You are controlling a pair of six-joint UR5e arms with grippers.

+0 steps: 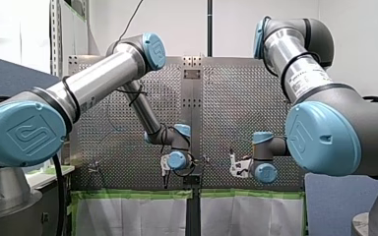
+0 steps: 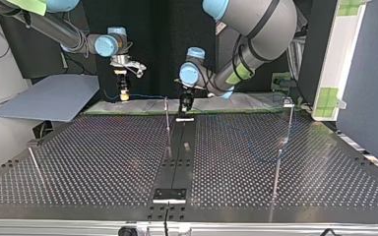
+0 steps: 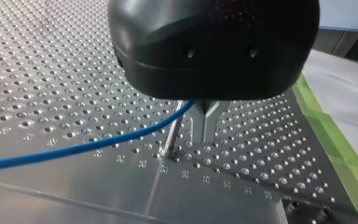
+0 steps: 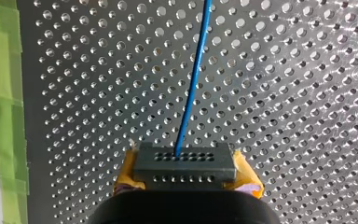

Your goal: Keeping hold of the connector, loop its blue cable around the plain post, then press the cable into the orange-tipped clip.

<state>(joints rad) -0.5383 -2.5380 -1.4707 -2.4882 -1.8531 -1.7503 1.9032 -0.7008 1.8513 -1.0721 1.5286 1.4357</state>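
Observation:
In the right wrist view my right gripper (image 4: 185, 173) is shut on the dark grey connector (image 4: 185, 162), squeezed between its yellow pads (image 4: 248, 179). The blue cable (image 4: 192, 84) leaves the connector and runs straight ahead over the plate. In the top view that cable (image 2: 145, 96) stretches from my right gripper (image 2: 123, 92) past the plain post (image 2: 167, 115) to my left gripper (image 2: 184, 107). Under the left wrist, the cable (image 3: 88, 147) crosses in front of the post (image 3: 171, 135) and ends at the fingers of my left gripper (image 3: 206, 135), which are shut together on it.
The perforated table (image 2: 103, 162) carries a dark centre rail (image 2: 177, 157), with thin uprights at the top view's left (image 2: 33, 160) and right (image 2: 281, 142). Green tape (image 3: 335, 140) lines the table's edge near both grippers. More cable (image 2: 243, 142) trails over the plate.

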